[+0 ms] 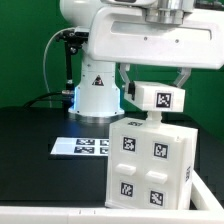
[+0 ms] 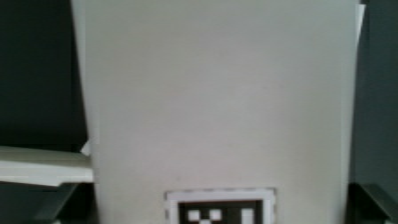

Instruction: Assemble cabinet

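Gripper [image 1: 152,88]: fingers down either side of a small white panel [image 1: 155,97], clamped on it; one tag faces the exterior view. Wrist view: panel [image 2: 214,100] fills the picture, tag at the bottom edge; fingertips seen in the bottom corners.
Panel: held level, just above the cabinet [image 1: 150,160], touching or nearly so; cannot tell which.
Cabinet: tall white box, upright on the black table [image 1: 40,130], several tags on the front face.
Marker board [image 1: 82,146]: flat on table, at the exterior view's left of cabinet.
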`<state>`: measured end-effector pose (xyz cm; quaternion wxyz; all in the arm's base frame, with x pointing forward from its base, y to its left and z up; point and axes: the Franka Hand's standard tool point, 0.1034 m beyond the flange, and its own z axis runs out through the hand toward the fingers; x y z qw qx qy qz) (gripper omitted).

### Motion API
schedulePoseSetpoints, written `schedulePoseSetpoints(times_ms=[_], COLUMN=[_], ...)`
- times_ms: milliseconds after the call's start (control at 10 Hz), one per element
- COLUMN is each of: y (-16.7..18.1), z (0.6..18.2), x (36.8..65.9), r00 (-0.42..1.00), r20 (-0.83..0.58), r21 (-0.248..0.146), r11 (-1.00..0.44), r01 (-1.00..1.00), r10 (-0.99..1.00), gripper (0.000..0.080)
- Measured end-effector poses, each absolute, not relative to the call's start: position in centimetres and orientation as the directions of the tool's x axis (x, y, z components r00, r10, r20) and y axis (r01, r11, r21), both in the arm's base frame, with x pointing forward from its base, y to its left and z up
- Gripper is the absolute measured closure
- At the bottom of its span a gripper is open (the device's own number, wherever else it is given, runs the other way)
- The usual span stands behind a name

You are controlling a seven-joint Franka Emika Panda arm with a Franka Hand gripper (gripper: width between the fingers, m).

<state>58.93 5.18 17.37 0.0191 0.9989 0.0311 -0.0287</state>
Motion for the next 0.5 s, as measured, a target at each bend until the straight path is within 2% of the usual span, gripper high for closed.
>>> schedulePoseSetpoints(times_ms=[500], y=[6.2], z=[16.7], x=[60.0], r00=[0.998], r20=[-0.038], r21=[0.042], r11=[-0.998], r01=[0.044], r10=[0.042], gripper=[0.0244])
